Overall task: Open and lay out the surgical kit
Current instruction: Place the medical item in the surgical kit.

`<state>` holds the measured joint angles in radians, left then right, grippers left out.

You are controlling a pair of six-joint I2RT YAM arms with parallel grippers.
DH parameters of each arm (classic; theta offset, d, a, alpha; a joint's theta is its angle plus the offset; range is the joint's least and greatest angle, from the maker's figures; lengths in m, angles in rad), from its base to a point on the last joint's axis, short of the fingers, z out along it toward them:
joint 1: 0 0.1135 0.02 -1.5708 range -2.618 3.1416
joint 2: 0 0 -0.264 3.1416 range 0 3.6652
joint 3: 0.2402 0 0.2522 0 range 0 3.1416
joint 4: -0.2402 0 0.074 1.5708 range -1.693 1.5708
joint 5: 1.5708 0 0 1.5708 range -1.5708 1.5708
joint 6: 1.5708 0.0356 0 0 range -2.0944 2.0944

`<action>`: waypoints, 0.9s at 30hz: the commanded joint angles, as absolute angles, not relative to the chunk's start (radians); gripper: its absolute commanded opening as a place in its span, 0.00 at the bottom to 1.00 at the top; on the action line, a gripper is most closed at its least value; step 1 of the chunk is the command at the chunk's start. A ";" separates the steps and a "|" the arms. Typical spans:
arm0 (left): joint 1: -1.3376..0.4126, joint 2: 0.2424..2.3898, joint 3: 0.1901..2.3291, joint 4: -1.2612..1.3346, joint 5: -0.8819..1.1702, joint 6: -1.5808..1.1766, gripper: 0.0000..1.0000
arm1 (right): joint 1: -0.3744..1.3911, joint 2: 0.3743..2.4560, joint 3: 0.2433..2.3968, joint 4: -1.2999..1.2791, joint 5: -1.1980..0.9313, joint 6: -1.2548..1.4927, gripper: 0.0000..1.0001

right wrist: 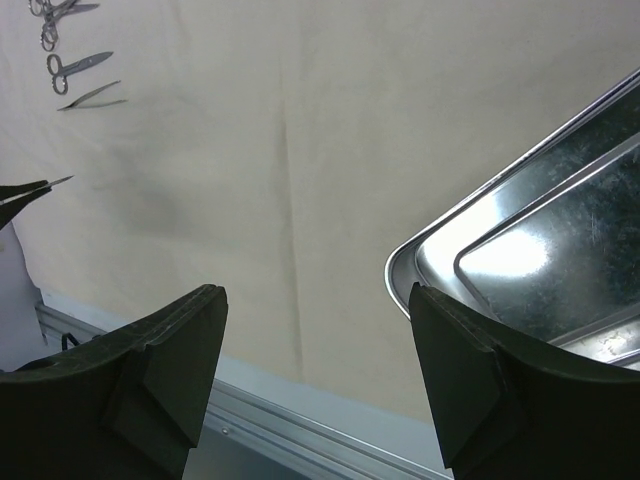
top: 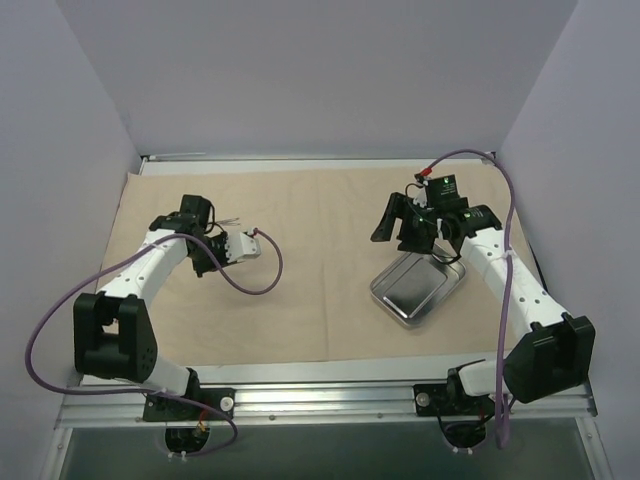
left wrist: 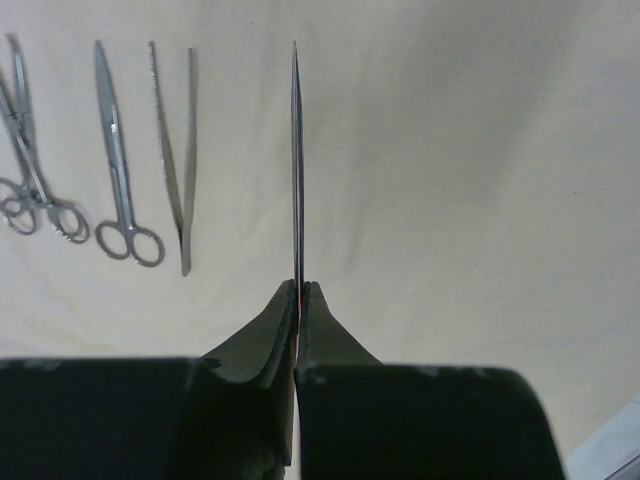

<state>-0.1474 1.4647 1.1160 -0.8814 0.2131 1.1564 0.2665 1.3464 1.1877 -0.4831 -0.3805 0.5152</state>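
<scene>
The beige cloth wrap (top: 300, 260) lies spread flat. My left gripper (top: 205, 258) is shut on a thin metal instrument (left wrist: 297, 170), which I see edge-on, pointing away above the cloth. A clamp (left wrist: 30, 190), scissors (left wrist: 118, 170) and tweezers (left wrist: 178, 150) lie in a row on the cloth to its left. My right gripper (top: 400, 225) is open and empty, above the far left corner of the shiny steel tray (top: 418, 288). In the right wrist view the tray (right wrist: 540, 230) sits by the right finger (right wrist: 470, 380).
Grey walls close in the back and both sides. An aluminium rail (top: 330, 395) runs along the near edge by the arm bases. Purple cables (top: 265, 270) loop from both arms over the cloth. The laid-out instruments also show far off in the right wrist view (right wrist: 80, 65).
</scene>
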 commanded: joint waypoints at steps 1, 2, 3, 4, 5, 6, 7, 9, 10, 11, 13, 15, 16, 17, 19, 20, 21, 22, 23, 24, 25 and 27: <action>-0.137 1.508 1.103 -0.842 0.235 1.255 0.02 | 0.276 1.324 1.172 -0.489 -0.361 0.485 0.75; -0.133 1.515 1.103 -0.836 0.213 1.264 0.02 | 0.276 1.327 1.169 -0.482 -0.360 0.483 0.75; -0.132 1.534 1.106 -0.839 0.204 1.272 0.02 | 0.275 1.331 1.169 -0.483 -0.357 0.477 0.75; -0.132 1.540 1.111 -0.828 0.190 1.276 0.02 | 0.273 1.335 1.172 -0.486 -0.351 0.473 0.75; -0.129 1.545 1.114 -0.824 0.181 1.281 0.02 | 0.272 1.338 1.173 -0.497 -0.344 0.468 0.75; -0.129 1.560 1.118 -0.822 0.173 1.290 0.02 | 0.270 1.338 1.175 -0.500 -0.336 0.462 0.75; -0.127 1.571 1.120 -0.812 0.160 1.292 0.02 | 0.268 1.341 1.177 -0.502 -0.327 0.456 0.75; -0.114 1.603 1.127 -0.793 0.132 1.290 0.02 | 0.265 1.344 1.174 -0.499 -0.324 0.456 0.76; -0.109 1.612 1.134 -0.795 0.140 1.298 0.02 | 0.259 1.345 1.170 -0.492 -0.325 0.454 0.77; -0.107 1.617 1.135 -0.782 0.134 1.307 0.02 | 0.256 1.350 1.164 -0.491 -0.325 0.454 0.77; -0.106 1.644 1.149 -0.770 0.132 1.312 0.02 | 0.252 1.354 1.160 -0.485 -0.327 0.456 0.77; -0.104 1.675 1.167 -0.765 0.141 1.322 0.02 | 0.249 1.365 1.161 -0.482 -0.331 0.456 0.77; -0.106 1.687 1.175 -0.758 0.138 1.322 0.02 | 0.249 1.368 1.164 -0.483 -0.328 0.456 0.77; -0.106 1.696 1.184 -0.755 0.134 1.319 0.02 | 0.247 1.374 1.167 -0.485 -0.325 0.453 0.77; -0.104 1.723 1.206 -0.746 0.130 1.321 0.02 | 0.245 1.379 1.173 -0.488 -0.324 0.453 0.78; -0.106 1.729 1.212 -0.742 0.130 1.322 0.02 | 0.244 1.385 1.173 -0.489 -0.324 0.451 0.78; -0.104 1.741 1.218 -0.739 0.130 1.322 0.02 | 0.242 1.387 1.173 -0.489 -0.322 0.451 0.78; -0.104 1.747 1.227 -0.736 0.127 1.322 0.02 | 0.241 1.390 1.173 -0.488 -0.322 0.451 0.78; -0.104 1.753 1.229 -0.735 0.123 1.325 0.02 | 0.241 1.396 1.175 -0.488 -0.322 0.451 0.78; -0.104 1.759 1.229 -0.732 0.123 1.325 0.02 | 0.239 1.399 1.177 -0.489 -0.321 0.448 0.78; -0.104 1.763 1.227 -0.733 0.121 1.325 0.02 | 0.239 1.402 1.183 -0.492 -0.319 0.446 0.78; -0.106 1.766 1.223 -0.733 0.126 1.325 0.02 | 0.239 1.407 1.187 -0.495 -0.314 0.445 0.79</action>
<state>-0.1093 1.7569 1.1912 -0.7486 0.1123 1.2984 0.2474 1.3991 1.1675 -0.4824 -0.3363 0.4648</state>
